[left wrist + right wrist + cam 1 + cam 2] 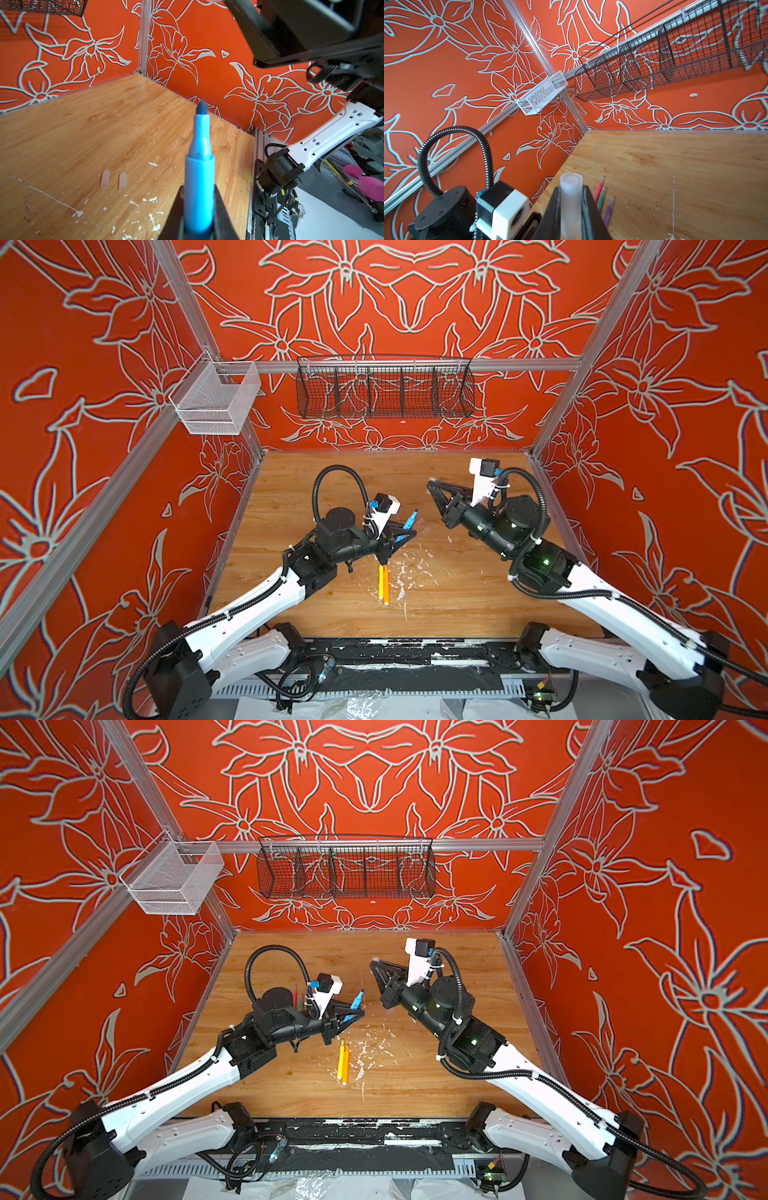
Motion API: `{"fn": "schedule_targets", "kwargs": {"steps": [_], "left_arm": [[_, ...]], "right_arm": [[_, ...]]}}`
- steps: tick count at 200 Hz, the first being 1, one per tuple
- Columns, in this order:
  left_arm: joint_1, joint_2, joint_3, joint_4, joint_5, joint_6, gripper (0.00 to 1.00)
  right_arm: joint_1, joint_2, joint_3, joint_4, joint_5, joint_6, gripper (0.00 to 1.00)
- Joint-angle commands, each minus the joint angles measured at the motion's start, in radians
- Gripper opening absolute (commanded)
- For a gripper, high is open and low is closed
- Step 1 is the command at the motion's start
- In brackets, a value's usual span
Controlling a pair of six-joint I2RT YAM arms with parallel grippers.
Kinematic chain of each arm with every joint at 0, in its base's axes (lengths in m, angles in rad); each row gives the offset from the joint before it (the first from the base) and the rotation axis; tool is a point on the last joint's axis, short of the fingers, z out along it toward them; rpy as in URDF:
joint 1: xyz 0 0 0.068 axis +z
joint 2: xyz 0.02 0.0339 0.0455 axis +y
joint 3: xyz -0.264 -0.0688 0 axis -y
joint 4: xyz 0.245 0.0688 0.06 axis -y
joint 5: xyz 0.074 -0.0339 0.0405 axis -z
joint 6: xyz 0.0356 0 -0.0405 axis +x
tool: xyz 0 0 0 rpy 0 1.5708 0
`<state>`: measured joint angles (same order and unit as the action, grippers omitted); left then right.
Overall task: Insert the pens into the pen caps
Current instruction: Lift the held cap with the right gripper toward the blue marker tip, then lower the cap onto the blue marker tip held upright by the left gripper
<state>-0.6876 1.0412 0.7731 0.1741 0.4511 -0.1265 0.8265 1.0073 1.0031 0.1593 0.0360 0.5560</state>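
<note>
Wooden counter (457, 605), capping unfinished: left gripper (198, 188) clenched on blue pen (199, 166), right gripper (571, 188) clenched on pen cap (571, 180), not yet joined; yellow pen (380, 583), orange pen (386, 583) and two loose caps (105, 178) wait near left gripper.

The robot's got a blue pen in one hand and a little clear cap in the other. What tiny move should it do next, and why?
Probably ease the right gripper, shut on the clear cap, toward the tip of the blue pen and line the two up. The left gripper is shut on the pen with its tip bare, and a gap separates cap and tip.
</note>
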Motion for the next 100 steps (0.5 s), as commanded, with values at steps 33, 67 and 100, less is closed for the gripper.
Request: {"fn": "schedule_targets", "kwargs": {"steps": [33,67,100], "left_arm": [[-0.010,-0.031,0.004,0.034,0.006,0.028,0.00],[-0.010,-0.040,-0.003,0.039,0.002,0.028,0.00],[-0.010,-0.046,-0.008,0.042,-0.006,0.028,0.00]], "right_arm": [[0.005,0.069,0.045,0.121,-0.018,-0.005,0.11],[0.005,0.076,0.006,0.181,-0.004,0.021,0.11],[0.007,0.069,-0.037,0.220,0.013,0.042,0.11]]}}
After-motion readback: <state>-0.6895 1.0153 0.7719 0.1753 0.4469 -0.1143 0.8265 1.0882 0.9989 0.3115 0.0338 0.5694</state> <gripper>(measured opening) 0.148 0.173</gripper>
